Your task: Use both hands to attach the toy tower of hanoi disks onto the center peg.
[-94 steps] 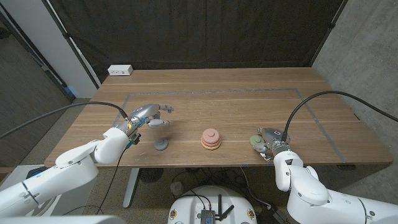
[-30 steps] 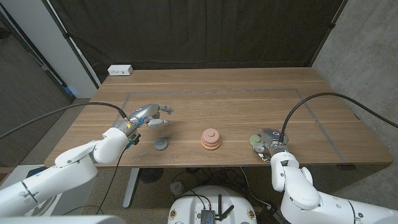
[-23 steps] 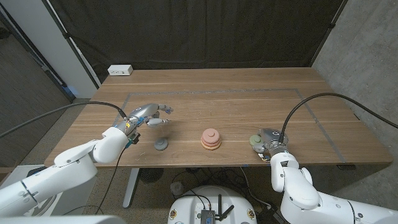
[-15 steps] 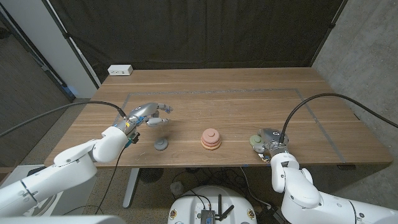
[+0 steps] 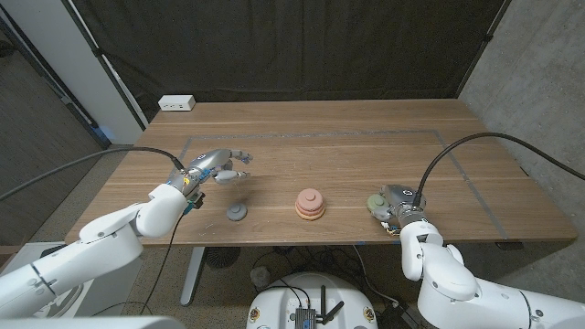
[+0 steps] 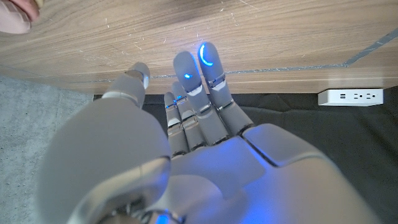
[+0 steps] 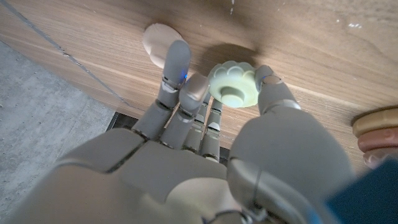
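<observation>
Wooden table (image 5: 366,155), dark curtain behind. Right hand (image 5: 395,203) fingers pinch the green disk (image 7: 232,85) near the pink stack (image 5: 310,204); left hand (image 5: 212,166) released. Advise lifting level, centring over the peg.

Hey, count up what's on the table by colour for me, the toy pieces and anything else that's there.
Grey piece: 1
Green piece, pinched by the right hand: 1
Pale peach disk: 1
Pink and orange stack, counted as one: 1
White power strip: 1
Total: 5
</observation>
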Tool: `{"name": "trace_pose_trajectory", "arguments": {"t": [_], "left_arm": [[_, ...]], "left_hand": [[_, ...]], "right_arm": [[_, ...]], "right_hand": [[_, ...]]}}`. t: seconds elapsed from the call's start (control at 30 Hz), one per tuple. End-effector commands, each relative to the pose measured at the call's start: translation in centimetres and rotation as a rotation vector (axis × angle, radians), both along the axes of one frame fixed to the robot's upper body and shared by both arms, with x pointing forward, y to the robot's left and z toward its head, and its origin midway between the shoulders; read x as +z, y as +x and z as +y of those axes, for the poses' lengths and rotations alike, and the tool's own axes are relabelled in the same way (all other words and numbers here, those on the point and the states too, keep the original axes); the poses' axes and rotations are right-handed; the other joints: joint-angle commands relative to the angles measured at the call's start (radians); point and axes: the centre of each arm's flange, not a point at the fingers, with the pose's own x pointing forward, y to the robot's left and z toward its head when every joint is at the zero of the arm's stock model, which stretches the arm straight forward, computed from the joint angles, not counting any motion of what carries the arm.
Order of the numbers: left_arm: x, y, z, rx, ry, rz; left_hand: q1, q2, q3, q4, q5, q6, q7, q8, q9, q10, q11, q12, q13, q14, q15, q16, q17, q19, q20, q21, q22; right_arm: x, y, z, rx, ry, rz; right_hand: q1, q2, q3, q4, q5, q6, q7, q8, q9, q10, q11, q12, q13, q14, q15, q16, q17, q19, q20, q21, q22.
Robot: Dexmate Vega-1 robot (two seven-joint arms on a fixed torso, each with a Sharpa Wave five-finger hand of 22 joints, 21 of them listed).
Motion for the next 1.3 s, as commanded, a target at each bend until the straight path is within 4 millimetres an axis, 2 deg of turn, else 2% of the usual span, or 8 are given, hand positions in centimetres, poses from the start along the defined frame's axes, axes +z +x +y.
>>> {"name": "trace_pose_trajectory", "arguments": {"t": [0.03, 0.47, 0.93, 1.3], "left_arm": [[-0.1, 0.4, -0.1, -0.002, 0.003, 0.014], [0.1, 0.8, 0.0, -0.005, 0.0, 0.013], [0.3, 1.2, -0.1, -0.011, 0.005, 0.016], [0.1, 0.8, 0.2, -0.01, -0.008, 0.005]], "left_hand": [[-0.01, -0.001, 0.01, -0.001, 0.006, 0.008, -0.004, -0.003, 0.005, 0.006, -0.001, -0.003, 0.002, 0.012, -0.061, -0.004, 0.004, 0.007, -0.135, 0.004, 0.005], [-0.013, -0.002, 0.018, -0.002, 0.009, 0.01, -0.003, -0.006, 0.006, 0.006, 0.0, -0.007, 0.006, 0.015, -0.061, -0.004, 0.005, 0.008, -0.135, 0.005, 0.004], [-0.016, -0.005, 0.026, -0.002, 0.011, 0.013, -0.004, -0.007, 0.007, 0.011, 0.0, -0.009, 0.009, 0.016, -0.061, -0.006, 0.006, 0.007, -0.135, 0.006, 0.004], [-0.018, -0.005, 0.029, -0.002, 0.011, 0.014, -0.003, -0.007, 0.007, 0.012, 0.0, -0.012, 0.01, 0.016, -0.061, -0.007, 0.005, 0.007, -0.135, 0.006, 0.002]], "right_arm": [[1.3, -0.9, 0.6, 0.023, -0.019, -0.019], [3.0, -2.1, 1.2, 0.032, -0.034, -0.033], [3.4, -2.5, 1.5, 0.104, -0.02, -0.045], [4.1, -2.4, 2.4, 0.175, -0.064, -0.063]], "right_hand": [[0.076, 0.065, 0.02, 0.014, 0.005, 0.091, -0.075, -0.002, 0.002, 0.085, -0.079, -0.004, 0.023, 0.009, 0.0, 0.007, 0.004, 0.014, -0.074, 0.0, 0.002], [0.076, 0.064, 0.025, 0.016, 0.007, 0.1, -0.074, -0.002, -0.001, 0.081, -0.079, -0.012, 0.027, 0.013, 0.0, 0.019, 0.003, 0.024, -0.074, -0.007, -0.001], [0.076, 0.064, 0.031, 0.017, 0.008, 0.107, -0.069, -0.002, -0.003, 0.094, -0.079, -0.012, 0.032, 0.015, 0.001, 0.028, 0.003, 0.033, -0.074, -0.012, -0.001], [0.077, 0.064, 0.034, 0.017, 0.008, 0.104, -0.069, -0.005, -0.005, 0.096, -0.078, -0.014, 0.034, 0.016, 0.001, 0.034, 0.003, 0.039, -0.074, -0.014, 0.0]]}}
